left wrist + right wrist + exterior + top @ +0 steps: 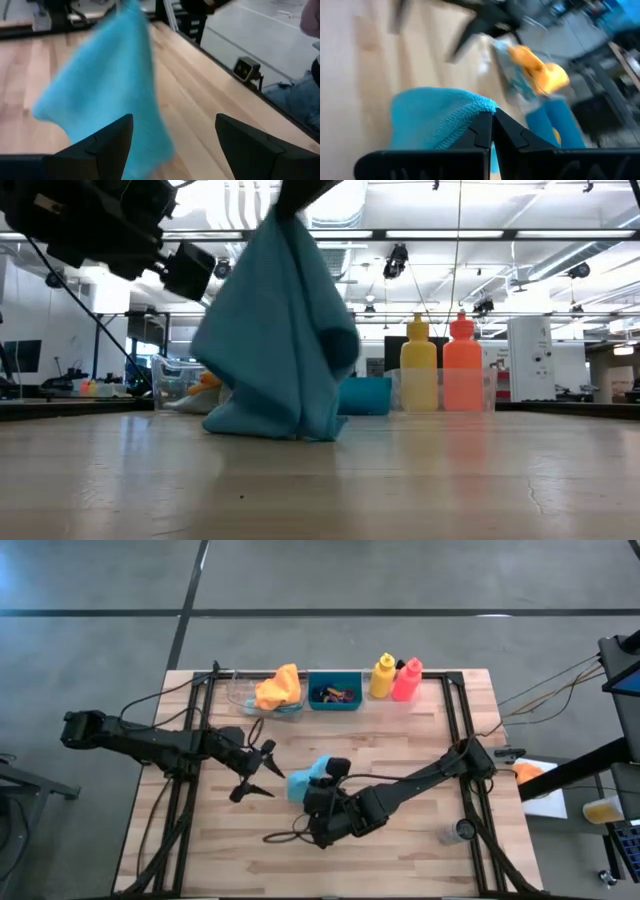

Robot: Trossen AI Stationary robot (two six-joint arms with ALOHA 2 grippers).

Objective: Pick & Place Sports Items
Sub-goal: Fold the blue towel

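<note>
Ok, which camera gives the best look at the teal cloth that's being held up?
The low view: the teal cloth hangs full length, its bottom edge touching the table. The high view shows only a bunched patch beside the right gripper. The right wrist view shows the shut fingers pinching its edge; the left wrist view shows it blurred beyond the open left gripper.

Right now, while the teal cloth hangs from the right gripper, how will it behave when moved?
The teal cloth is probably floppy: it droops in folds below the shut right gripper. It looks light. Its hem touches the table, so it may drag.

Lab hall, ceiling strip lights (500, 232), workbenches (60, 402), concrete floor (400, 575)
</note>
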